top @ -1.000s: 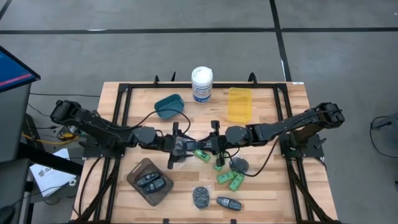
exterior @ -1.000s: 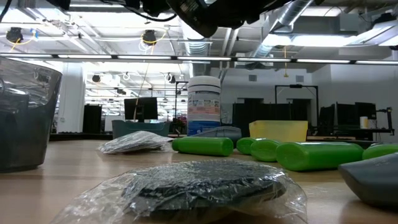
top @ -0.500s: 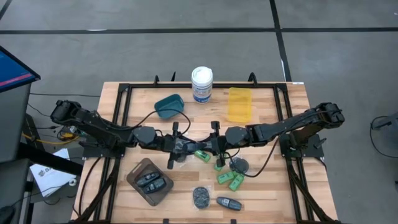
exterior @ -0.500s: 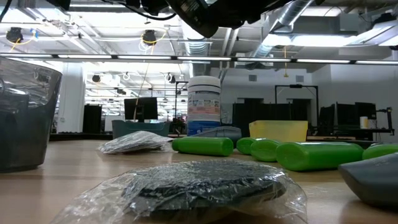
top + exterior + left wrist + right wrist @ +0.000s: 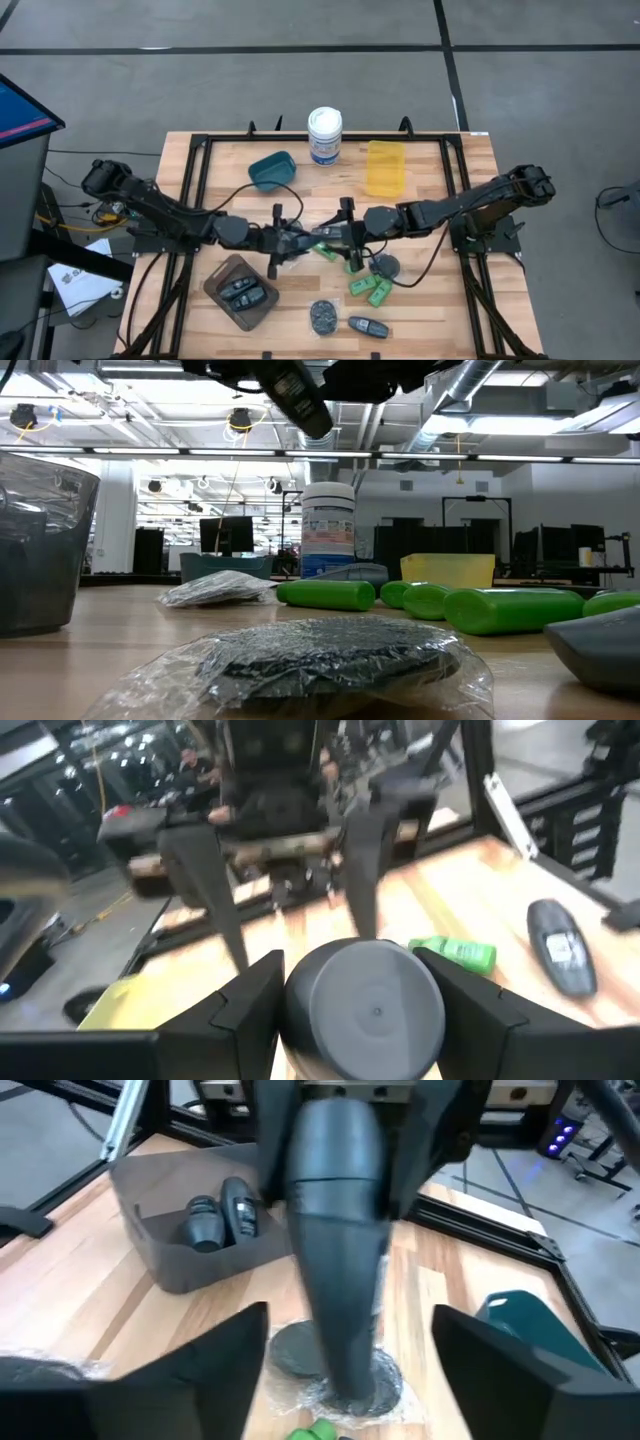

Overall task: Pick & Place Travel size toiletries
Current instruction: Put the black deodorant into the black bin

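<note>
My left gripper is shut on a dark grey oblong mini bottle above the table's middle. My right gripper faces it, open. In the right wrist view the right gripper's fingers stand wide on either side of the bottle's free end, apart from it. Green mini bottles and clear-wrapped round dark pieces lie on the table below and nearer. Another dark bottle lies near the front edge. My left gripper pinches the dark bottle between its two fingers, one on each side of its body. The bottle lies along the fingers, roughly level, pointing toward the table's right. It is lifted clear of the table.
A grey tray holding two dark bottles sits at the near left. A teal container, a tall white canister and a yellow container stand along the far side. Another wrapped piece lies under the right arm.
My left gripper has gone a little down and toward the table's near edge with the dark bottle. The right gripper has kept still.
</note>
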{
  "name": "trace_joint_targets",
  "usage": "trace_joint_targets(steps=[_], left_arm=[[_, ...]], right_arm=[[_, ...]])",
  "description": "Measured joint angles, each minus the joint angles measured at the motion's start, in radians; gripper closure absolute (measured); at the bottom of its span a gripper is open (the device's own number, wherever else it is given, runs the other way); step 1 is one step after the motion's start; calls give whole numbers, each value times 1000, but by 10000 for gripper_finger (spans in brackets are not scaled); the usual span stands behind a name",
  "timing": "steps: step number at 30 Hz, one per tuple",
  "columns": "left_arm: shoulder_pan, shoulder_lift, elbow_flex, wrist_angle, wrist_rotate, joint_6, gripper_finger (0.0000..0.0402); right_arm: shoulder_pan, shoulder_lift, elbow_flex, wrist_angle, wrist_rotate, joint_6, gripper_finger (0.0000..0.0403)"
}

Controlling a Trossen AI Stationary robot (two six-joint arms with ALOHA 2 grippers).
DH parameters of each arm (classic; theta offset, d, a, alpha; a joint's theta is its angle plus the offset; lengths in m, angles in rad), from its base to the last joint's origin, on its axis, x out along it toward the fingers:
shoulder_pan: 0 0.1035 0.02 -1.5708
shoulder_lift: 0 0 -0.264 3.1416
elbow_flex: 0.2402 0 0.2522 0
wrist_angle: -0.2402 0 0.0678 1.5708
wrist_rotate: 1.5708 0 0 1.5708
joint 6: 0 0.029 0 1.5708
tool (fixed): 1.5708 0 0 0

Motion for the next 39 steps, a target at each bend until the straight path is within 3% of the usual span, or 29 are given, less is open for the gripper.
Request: trace_joint_targets(steps=[4, 10, 17, 21, 24, 31, 39], left_arm=[[-55, -25, 0, -57, -91, -28, 210], [-147, -123, 0, -219, -145, -220, 210], [-282, -216, 1, -602, -123, -717, 210], [-345, -223, 1, -748, -28, -1021, 210], [-388, -223, 0, -785, 51, -1163, 209], [-432, -223, 0, -879, 69, -1266, 209], [-378, -223, 0, -1063, 63, -1267, 209]], right_arm=[[22, 0, 0, -28, 71, 0, 96], [54, 0, 0, -136, 169, 25, 98], [50, 0, 0, -226, 169, 122, 101], [42, 0, 0, -234, 170, 132, 101], [39, 0, 0, -234, 170, 132, 101], [37, 0, 0, -226, 169, 136, 101], [38, 0, 0, -227, 169, 148, 101]])
